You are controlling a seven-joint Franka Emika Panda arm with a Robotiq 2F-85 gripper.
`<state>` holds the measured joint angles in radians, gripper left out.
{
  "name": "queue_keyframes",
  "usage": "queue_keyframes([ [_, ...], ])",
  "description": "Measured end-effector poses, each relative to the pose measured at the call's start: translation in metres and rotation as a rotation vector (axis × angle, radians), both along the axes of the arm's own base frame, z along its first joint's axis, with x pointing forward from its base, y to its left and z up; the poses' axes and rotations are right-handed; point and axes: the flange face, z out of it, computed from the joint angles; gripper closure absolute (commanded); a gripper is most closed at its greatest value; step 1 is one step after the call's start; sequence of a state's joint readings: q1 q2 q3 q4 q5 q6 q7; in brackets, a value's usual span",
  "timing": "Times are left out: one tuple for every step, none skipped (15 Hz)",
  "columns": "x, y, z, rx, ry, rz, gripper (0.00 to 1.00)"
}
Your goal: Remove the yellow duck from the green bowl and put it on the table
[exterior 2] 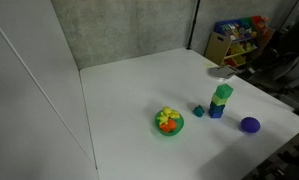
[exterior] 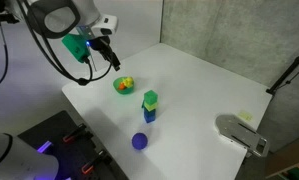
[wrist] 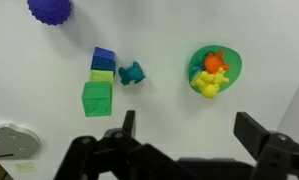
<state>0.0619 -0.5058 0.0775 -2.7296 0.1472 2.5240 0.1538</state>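
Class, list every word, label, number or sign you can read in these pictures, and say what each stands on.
No text can be read.
The green bowl, green cube and purple ball show no print.
The grey device and the coloured bins in the background are too blurred to tell.

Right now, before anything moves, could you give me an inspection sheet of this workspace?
Surface: white table, no spills seen.
Job's things: yellow duck lies in the green bowl, beside an orange toy.
Clutter: green cube stacked on yellow-green cube on blue cube, small teal toy, purple ball, grey object near the table edge.
Jaws: open, empty, apart from the bowl.
Cables: dark cables hang by the arm.
Surroundings: grey wall, toy shelf.
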Motion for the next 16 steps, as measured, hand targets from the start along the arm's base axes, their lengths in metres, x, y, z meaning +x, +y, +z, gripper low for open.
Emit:
queue_keyframes([
  [0.0,0.0,0.0,0.0,0.0,0.0,0.0],
  [0.0,0.0,0.0,0.0,0.0,0.0,0.0],
  [0.0,0.0,0.0,0.0,0.0,0.0,0.0],
  [0.0,0.0,0.0,0.0,0.0,0.0,0.0],
  [0.0,0.0,0.0,0.0,0.0,0.0,0.0],
  [0.0,0.0,-0.001,0.0,0.001,0.0,0.0],
  [0.001,0.0,-0.001,0.0,0.004,0.0,0.0],
  [0.002,0.0,-0.002,0.0,0.006,0.0,0.0],
  [0.003,0.001,-0.002,0.0,0.008,0.001,0.0],
  [0.005,0.002,-0.003,0.001,0.011,0.003,0.0],
  [0.008,0.003,-0.004,0.002,0.015,0.005,0.0],
  [0.012,0.005,-0.004,0.005,0.019,0.008,0.0],
  [0.017,0.008,-0.005,0.009,0.024,0.011,0.0],
  [0.022,0.01,-0.006,0.015,0.029,0.013,0.0],
  [0.028,0.014,-0.007,0.024,0.036,0.015,0.0],
  [0.035,0.018,-0.009,0.032,0.043,0.017,0.0],
])
